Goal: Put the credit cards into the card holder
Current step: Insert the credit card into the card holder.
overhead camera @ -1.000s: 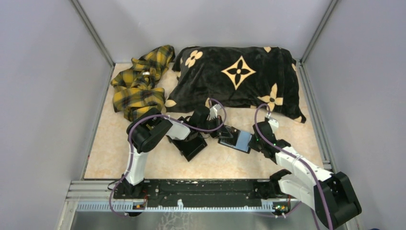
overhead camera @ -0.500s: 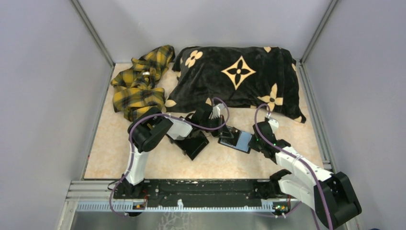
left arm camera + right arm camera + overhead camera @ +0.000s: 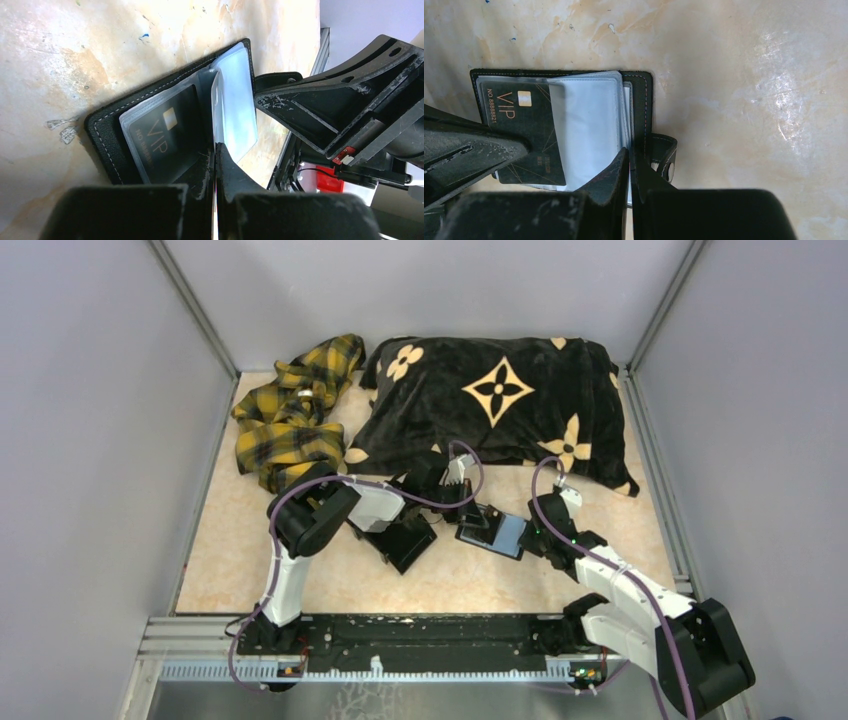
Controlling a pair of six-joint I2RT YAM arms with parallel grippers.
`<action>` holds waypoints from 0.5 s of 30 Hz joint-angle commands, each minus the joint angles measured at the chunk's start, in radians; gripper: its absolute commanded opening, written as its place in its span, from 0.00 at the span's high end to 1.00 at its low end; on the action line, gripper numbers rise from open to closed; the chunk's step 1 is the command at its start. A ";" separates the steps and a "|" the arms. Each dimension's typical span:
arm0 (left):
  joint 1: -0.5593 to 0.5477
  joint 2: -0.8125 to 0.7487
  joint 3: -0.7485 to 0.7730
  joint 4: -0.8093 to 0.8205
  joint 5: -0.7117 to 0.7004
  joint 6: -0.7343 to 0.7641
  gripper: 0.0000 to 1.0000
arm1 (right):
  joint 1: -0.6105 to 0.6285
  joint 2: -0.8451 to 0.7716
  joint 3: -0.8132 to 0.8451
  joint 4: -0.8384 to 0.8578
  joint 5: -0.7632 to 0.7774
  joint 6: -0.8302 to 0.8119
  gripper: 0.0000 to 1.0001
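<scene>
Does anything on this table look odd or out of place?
Mostly the far side: a crumpled plaid cloth and a black flowered pillow lie on the table, unrelated to any cards. In the open card holder, one thin pale leaf stands on edge, pinched by the left gripper; card or sleeve, I cannot tell.

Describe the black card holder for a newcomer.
Start at the big black pillow with beige flowers. Just in front of it lies the flat black folding card holder. Unlike the black tray to its left, it shows clear sleeves and a black VIP card.
</scene>
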 commanded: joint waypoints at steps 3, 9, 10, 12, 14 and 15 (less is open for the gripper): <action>0.013 0.028 0.024 -0.093 0.001 0.081 1.00 | -0.016 0.003 0.008 -0.045 0.018 -0.022 0.95; 0.017 0.032 0.021 -0.096 0.011 0.078 1.00 | -0.016 0.010 0.008 -0.039 0.015 -0.022 0.95; 0.017 0.035 0.018 -0.089 0.013 0.069 1.00 | -0.017 0.011 0.008 -0.038 0.014 -0.022 0.95; 0.017 0.038 0.006 -0.064 0.015 0.049 1.00 | -0.016 0.011 0.007 -0.036 0.014 -0.022 0.95; 0.017 0.042 -0.014 -0.028 0.015 0.021 1.00 | -0.016 0.011 0.006 -0.035 0.013 -0.022 0.95; 0.017 0.043 -0.022 -0.009 0.015 0.008 1.00 | -0.016 0.012 0.007 -0.036 0.013 -0.022 0.95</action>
